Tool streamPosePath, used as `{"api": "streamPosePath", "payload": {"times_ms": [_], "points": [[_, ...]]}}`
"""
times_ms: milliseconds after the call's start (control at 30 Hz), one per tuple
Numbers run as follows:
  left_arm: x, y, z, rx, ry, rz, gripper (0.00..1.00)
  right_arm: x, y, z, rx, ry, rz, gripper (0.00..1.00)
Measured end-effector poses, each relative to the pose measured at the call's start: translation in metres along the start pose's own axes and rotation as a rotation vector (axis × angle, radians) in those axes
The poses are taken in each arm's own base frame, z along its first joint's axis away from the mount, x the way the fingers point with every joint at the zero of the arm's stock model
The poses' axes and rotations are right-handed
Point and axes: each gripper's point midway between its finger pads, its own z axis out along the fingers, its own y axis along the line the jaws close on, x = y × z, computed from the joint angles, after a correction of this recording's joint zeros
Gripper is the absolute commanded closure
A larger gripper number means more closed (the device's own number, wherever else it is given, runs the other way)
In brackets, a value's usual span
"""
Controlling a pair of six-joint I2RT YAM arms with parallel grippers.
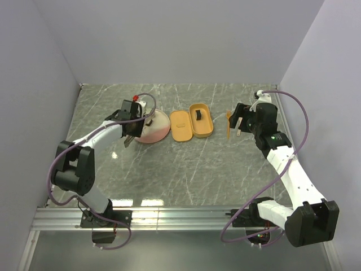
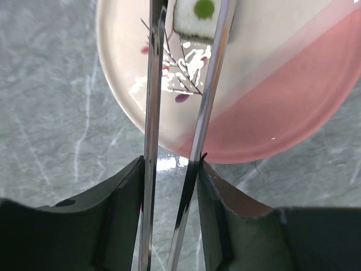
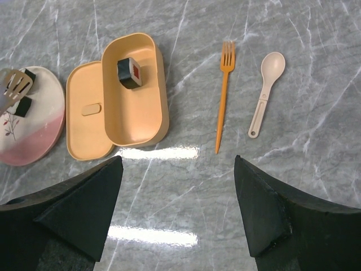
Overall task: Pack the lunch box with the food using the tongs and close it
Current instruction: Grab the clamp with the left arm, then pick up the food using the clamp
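Left gripper is at the left edge of the plate, with the tongs protruding from it. Lunch box stands open on the counter, its lid touching its left side. One dark food piece lies inside. Right gripper is just right of the orange fork.

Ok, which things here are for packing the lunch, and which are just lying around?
For the job: lunch box, lid, tongs in the left gripper, one food piece in the box, two food pieces on the plate.
Lying about: orange fork, beige spoon.
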Motion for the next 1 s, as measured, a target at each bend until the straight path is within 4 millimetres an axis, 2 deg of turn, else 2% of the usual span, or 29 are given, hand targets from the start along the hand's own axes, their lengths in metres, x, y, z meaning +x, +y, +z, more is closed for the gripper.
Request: {"api": "streamPosePath", "payload": {"times_ms": [167,400,767,1000], "points": [[-0.019,0.002,-0.014,-0.002,-0.042,-0.006,0.54,0.001,0.001,0.001,-0.001,0.004,-0.001,0.14],[-0.024,0.006,-0.029,-0.015,-0.059,-0.019,0.55,0.002,0.002,0.001,-0.005,0.005,-0.002,0.14],[-0.057,0.008,-0.073,-0.041,-0.179,-0.045,0.55,0.003,0.004,0.004,-0.014,0.013,0.000,0.14],[-0.056,0.004,-0.076,-0.049,-0.171,-0.050,0.53,0.008,0.007,0.007,-0.023,0.028,-0.004,0.14]]}}
